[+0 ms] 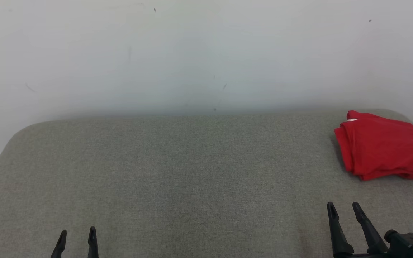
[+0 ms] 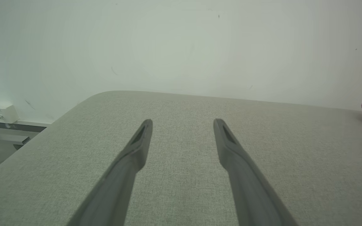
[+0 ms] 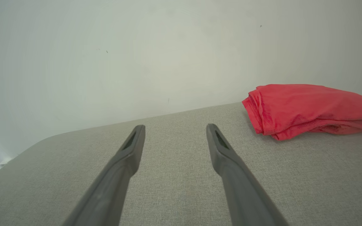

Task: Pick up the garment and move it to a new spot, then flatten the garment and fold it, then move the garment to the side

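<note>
Left end effector [image 1: 77, 232] and right end effector [image 1: 343, 206] both spread, empty, low over grey worktop [image 1: 177, 172]; red garment [image 1: 382, 148] lies folded at far right corner; task looks finished, nothing apparently left.

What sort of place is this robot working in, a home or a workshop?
Probably a plain test room, not a lived-in home: a grey fabric-covered table against a bare, scuffed white wall, with one folded red garment near its right edge.

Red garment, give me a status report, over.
Left end effector open, empty. Right end effector open, empty. Red garment folded, far right on grey surface, not gripped. Nothing seen in the way.
</note>
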`<state>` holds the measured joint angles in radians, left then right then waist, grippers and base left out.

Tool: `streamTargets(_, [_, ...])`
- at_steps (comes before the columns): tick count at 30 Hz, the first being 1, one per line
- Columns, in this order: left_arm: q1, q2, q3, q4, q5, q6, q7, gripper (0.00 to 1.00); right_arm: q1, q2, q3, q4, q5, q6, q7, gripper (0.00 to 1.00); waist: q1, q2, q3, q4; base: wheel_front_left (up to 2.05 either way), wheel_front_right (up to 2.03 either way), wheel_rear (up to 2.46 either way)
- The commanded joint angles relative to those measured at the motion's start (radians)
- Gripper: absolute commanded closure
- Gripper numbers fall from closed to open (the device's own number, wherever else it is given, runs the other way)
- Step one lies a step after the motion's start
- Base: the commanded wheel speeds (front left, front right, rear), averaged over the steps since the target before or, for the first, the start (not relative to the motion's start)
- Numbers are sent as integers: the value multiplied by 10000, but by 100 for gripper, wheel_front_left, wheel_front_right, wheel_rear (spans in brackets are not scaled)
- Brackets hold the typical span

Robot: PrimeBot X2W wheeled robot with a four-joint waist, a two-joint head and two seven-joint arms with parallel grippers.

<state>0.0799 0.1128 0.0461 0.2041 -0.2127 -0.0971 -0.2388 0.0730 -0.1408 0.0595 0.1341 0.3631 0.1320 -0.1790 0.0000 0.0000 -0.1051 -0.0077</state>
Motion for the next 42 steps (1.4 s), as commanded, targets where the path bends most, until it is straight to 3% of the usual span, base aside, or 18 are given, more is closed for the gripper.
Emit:
streamTargets(1, [39,41,-14,16,18,19,19,0,107,27,-7,-47,-53,-20,14,0,0,0,-2,3,0,0,0])
streamTargets(3, [38,53,-31,12,3,52,45,0,113,14,-10,-53,-59,-20,21,0,0,0,-6,4,0,0,0])
streamTargets(4, [5,2,-27,36,-2,10,31,100,18,4,2,19,-10,2,29,100,0,0,-7,3,0,0,0])
streamTargets(8, [102,-125,-12,458,-176,-2,111,100,225,53,20,416,166,2,79,100,0,0,1,4,0,0,0])
streamTargets(42, [-738,-323,265,400,-5801,-147,1490,100,-644,397,-705,676,5170,-6,1241,100,0,0,296,24,0,0,0])
